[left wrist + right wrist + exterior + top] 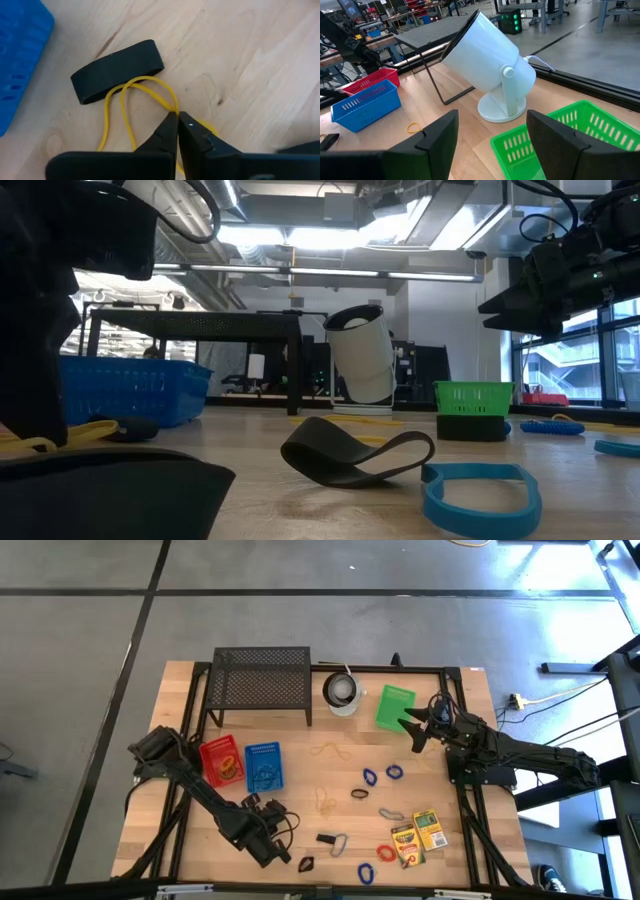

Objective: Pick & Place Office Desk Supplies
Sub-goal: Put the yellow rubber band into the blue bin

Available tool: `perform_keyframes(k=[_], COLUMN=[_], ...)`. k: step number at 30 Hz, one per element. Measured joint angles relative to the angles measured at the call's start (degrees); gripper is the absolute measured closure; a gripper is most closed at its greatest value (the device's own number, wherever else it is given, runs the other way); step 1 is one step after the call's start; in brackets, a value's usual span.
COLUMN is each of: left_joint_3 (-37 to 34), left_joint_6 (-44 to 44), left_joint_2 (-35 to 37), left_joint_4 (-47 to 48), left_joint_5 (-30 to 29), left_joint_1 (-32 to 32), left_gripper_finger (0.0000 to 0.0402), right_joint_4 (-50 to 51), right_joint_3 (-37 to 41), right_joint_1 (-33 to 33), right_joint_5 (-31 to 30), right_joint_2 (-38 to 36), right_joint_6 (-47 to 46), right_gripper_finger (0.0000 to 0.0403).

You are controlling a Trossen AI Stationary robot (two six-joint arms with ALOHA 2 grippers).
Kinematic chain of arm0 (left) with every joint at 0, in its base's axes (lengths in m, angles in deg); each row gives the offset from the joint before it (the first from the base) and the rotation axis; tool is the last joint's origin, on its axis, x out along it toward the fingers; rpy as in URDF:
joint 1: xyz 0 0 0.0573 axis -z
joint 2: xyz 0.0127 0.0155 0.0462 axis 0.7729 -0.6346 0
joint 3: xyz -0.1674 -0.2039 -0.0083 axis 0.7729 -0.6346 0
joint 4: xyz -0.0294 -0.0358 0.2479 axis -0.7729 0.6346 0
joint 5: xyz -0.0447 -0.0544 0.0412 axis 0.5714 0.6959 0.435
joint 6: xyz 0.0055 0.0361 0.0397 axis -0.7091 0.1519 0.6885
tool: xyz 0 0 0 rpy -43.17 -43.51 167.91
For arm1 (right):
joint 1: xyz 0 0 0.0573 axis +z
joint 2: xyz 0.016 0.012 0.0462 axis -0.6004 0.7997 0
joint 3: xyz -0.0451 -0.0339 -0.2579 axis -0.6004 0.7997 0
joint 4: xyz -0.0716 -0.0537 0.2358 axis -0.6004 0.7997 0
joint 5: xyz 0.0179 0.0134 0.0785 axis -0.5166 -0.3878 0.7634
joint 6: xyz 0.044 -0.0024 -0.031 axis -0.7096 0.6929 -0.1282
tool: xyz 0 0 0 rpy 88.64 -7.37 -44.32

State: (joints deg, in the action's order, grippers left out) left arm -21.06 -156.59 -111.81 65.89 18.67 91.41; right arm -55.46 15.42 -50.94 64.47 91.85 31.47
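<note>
1. Pinching a thin yellow rubber band (pixel 131 107) between closed fingertips, the left gripper (pixel 177 122) sits low over the front of the pale wooden desk (pixel 300 765).
2. Looped in two narrow strands, the yellow band lies against a flat, wide black band (pixel 117 70) resting on its edge on the grained wood.
3. Hanging above the back right of the desk, the right gripper (pixel 418 730) has its broad dark fingers spread wide and holds nothing.
4. Just beside it sits a green slatted plastic basket (pixel 396 706), with a smooth round white lamp (pixel 342 692) tilted on its base next to that.
5. A black mesh metal rack (pixel 260 680) on thin legs stands at the back left.
6. A red basket (pixel 221 761) and a blue basket (pixel 263 766), both of ribbed plastic, stand side by side in front of the rack.
7. Two yellow-green crayon boxes (pixel 419 836) lie side by side, touching, at the front right.
8. Blue rubber bands (pixel 381 775) are scattered in the middle of the desk.
9. A red rubber band (pixel 385 853) lies just beside the crayon boxes.
10. A black rubber band (pixel 339 844) lies near the front edge.
</note>
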Motion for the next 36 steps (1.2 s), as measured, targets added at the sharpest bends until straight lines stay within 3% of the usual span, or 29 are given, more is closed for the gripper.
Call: perform_keyframes(k=[6, 10, 16, 20, 23, 29, 36], left_joint_3=[0.41, 0.54, 0.78, 0.79, 0.81, 0.83, 0.83], left_joint_6=[8.57, 20.22, 48.82, 67.91, 77.23, 82.08, 78.34], left_joint_2=[5.78, 9.21, 12.24, 12.56, 12.43, 12.36, 12.36], left_joint_4=[-0.95, -6.26, -25.51, -41.60, -51.62, -62.75, -64.29], left_joint_5=[-9.24, -15.26, -26.82, -29.26, -29.46, -29.53, -29.52], left_joint_1=[0.47, -0.39, -4.37, -8.05, -10.87, -15.49, -18.08], left_gripper_finger=[0.0399, 0.0399, 0.0399, 0.0399, 0.0399, 0.0398, 0.0398], right_joint_4=[0.00, 0.00, 0.01, 0.01, 0.01, 0.02, 0.01], right_joint_3=[0.00, 0.00, 0.00, 0.00, 0.00, 0.00, 0.00], right_joint_1=[0.00, 0.00, 0.02, 0.01, 0.01, 0.00, 0.00], right_joint_5=[0.00, 0.00, 0.02, 0.01, 0.00, 0.00, 0.00], right_joint_2=[0.00, -0.01, 0.00, 0.00, -0.01, 0.00, -0.02], right_joint_6=[0.00, 0.01, 0.00, 0.00, 0.00, 0.00, 0.00], right_gripper_finger=[0.0166, 0.0166, 0.0166, 0.0166, 0.0166, 0.0165, 0.0165])
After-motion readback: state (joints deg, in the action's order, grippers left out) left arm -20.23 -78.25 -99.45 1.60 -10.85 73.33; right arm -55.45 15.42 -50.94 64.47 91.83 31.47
